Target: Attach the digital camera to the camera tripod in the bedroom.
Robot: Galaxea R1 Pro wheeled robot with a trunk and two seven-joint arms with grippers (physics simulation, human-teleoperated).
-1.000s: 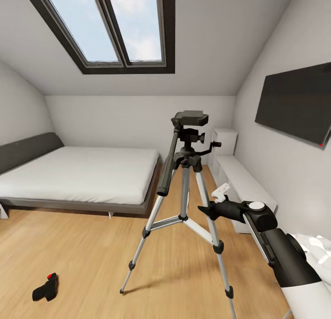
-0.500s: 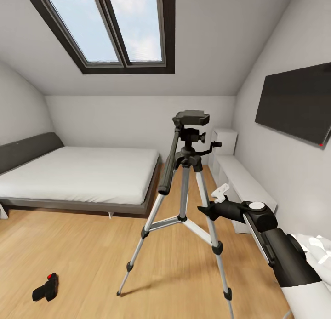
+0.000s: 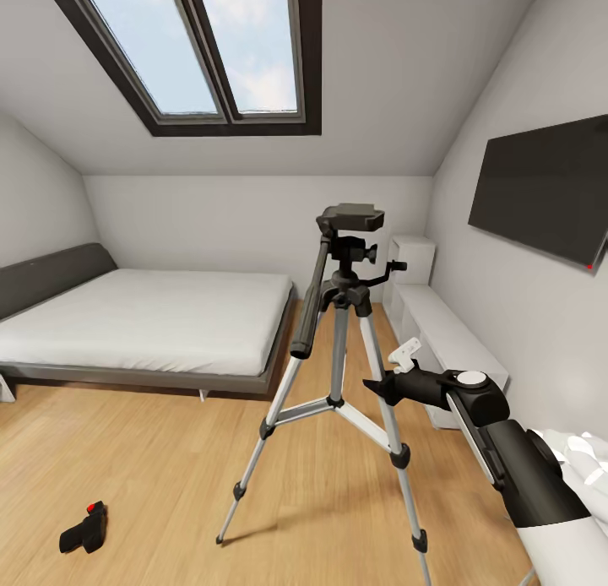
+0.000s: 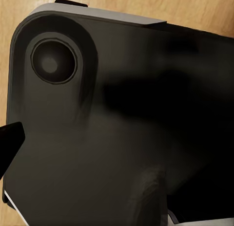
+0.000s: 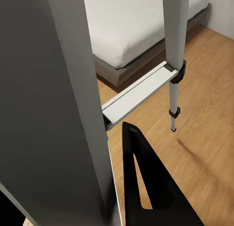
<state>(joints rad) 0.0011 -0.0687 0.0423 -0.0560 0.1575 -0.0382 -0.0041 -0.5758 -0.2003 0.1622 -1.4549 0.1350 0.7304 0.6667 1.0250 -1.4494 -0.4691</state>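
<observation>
Your digital camera point(image 3: 84, 528) lies on the light wood floor point(image 3: 152, 451), well apart from your right gripper point(image 3: 384, 386) and far off to its left in the head view, lower and nearer to you. It is small and matte black, with a bright red button showing on its top.

The camera tripod point(image 3: 338, 341) stands right at your right gripper. Its near silver leg point(image 3: 387, 417) passes just beside the gripper's dark tip, and the dark grey head plate point(image 3: 355, 217) sits well above it, bare. The long black pan handle point(image 3: 308, 303) slants down from the head, up and to the left of the gripper.

Your right arm point(image 3: 515, 468) reaches forward from the lower right, forearm roughly level and wrist pointed at that leg. In the right wrist view a wide grey leg point(image 5: 73, 104) stands very close, with one black finger point(image 5: 146, 187) beside it; whether the leg is gripped cannot be told, nor how far the jaws stand apart.

The left wrist view is taken up by a dark rounded housing point(image 4: 117, 128) over wood floor; the left gripper's state cannot be told.

Beyond the tripod lie the grey-framed white bed point(image 3: 143, 316), a skylight point(image 3: 198, 50) in the sloped ceiling, a wall TV point(image 3: 545, 189) on the right wall, and a low white cabinet point(image 3: 443, 337) beneath it.
</observation>
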